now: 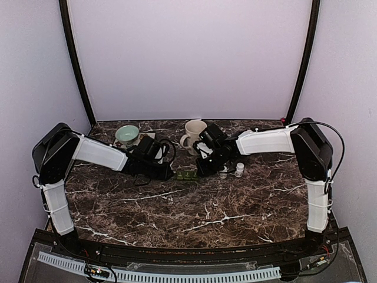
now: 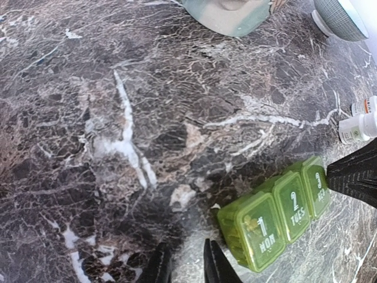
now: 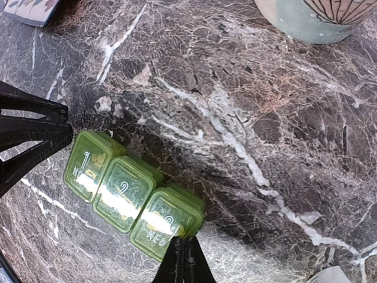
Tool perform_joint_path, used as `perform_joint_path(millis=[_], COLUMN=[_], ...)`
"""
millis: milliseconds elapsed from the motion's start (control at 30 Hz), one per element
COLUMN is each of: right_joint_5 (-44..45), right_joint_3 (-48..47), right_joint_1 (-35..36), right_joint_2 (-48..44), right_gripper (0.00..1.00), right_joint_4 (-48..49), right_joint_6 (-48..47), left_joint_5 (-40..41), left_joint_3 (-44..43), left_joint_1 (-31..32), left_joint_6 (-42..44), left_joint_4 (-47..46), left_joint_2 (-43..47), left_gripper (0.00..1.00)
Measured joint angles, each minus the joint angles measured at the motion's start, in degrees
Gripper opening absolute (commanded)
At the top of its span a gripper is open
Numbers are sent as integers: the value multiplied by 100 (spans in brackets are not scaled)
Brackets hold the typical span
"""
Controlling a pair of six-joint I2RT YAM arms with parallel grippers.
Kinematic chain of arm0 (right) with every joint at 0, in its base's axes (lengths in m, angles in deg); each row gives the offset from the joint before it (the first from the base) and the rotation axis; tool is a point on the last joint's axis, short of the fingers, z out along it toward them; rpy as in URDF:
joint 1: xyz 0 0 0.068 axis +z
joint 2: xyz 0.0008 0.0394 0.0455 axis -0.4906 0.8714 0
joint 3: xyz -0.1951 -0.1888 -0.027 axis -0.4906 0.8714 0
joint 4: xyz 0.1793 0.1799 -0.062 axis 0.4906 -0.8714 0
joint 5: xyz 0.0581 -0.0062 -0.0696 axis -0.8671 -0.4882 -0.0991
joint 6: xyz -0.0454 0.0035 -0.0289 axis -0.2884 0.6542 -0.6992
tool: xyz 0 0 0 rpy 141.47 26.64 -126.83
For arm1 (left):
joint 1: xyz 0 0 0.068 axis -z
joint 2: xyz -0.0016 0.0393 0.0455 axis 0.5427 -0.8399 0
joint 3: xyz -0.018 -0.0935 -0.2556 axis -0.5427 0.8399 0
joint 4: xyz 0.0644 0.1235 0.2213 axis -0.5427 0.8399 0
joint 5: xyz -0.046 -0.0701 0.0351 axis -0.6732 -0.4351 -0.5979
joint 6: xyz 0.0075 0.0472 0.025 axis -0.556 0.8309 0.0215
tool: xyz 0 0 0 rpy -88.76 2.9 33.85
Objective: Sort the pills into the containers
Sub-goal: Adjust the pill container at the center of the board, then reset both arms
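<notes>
Though lidded, a translucent green pill box [image 3: 126, 191], numbered 1–3.

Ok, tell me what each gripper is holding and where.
Nothing visibly held. The left gripper is open over the table beside the pill organizer; the right gripper is shut, tips at its WED lid edge.

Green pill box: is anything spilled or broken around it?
Nothing stands out. The green pill box sits flat on the marble table, all three sections closed and unbroken. No loose pills show on the table around it.
</notes>
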Motion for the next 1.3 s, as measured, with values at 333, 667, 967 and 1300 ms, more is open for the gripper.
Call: perform_joint_path(millis=[333,667,967,1300], right_joint_5=[9,44,396,1615], right_joint_3=[-11,-76,-63,1128], right_joint_1=[0,0,-72,-1200], right_joint_2=[-48,-428,-1270,-3154], right_gripper=[7,19,35,48], right_joint_4=[-26,-151,-295,428], right_joint_6=[-35,-44,-155,-299], left_joint_5=[299,446,1080,2573], left_joint_3=[2,2,2,304], left_joint_1=[0,0,0,-50], left_joint_6=[0,2,273,1307], left_joint_4=[149,216,533,411], left_joint_2=[11,192,1187,3077], left_gripper=[21,21,38,69])
